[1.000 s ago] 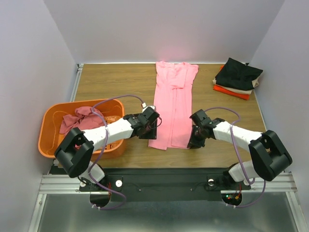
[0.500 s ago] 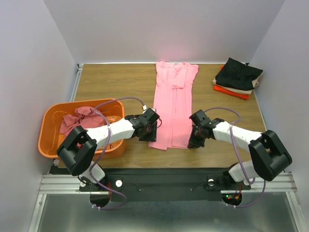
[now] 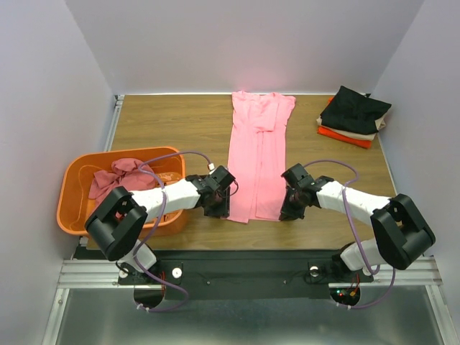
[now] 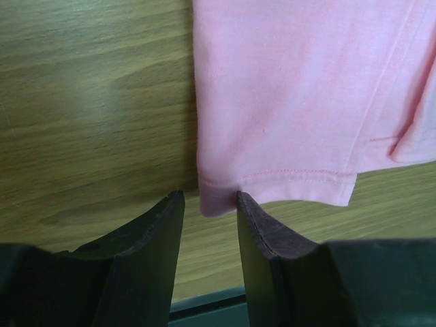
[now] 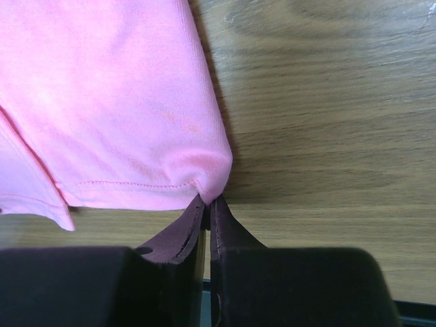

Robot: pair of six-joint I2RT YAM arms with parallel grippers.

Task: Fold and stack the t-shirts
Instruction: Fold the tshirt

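The light pink t-shirt (image 3: 257, 154) is lying flat in the middle of the wooden desk (image 3: 165, 129). It's folded lengthwise into a long strip, with the collar end at the far edge and the hem toward the near side.

Both arms are down at the hem, one on each near corner. The left claw (image 3: 223, 210) is at the near-left corner and partly open. In the left wrist view its two fingers (image 4: 153, 235) stand apart, and the corner of the hem pokes into the gap between them without being gripped. The right claw (image 3: 287, 212) is at the near-right corner with its fingers (image 5: 178, 235) squeezed together. It's pinching the corner of the hem, and you can see the cloth bunch up a bit right at the tips.

Over at the far right of the desk is the folded stack, well apart from the pink one. It has a black t-shirt (image 3: 353, 109) on top, a beige t-shirt (image 3: 381, 124) under that and a red-orange t-shirt (image 3: 338, 134) at the bottom.

On the near left sits the orange basket (image 3: 63, 194), with a darker rose t-shirt (image 3: 118, 175) crumpled inside it.
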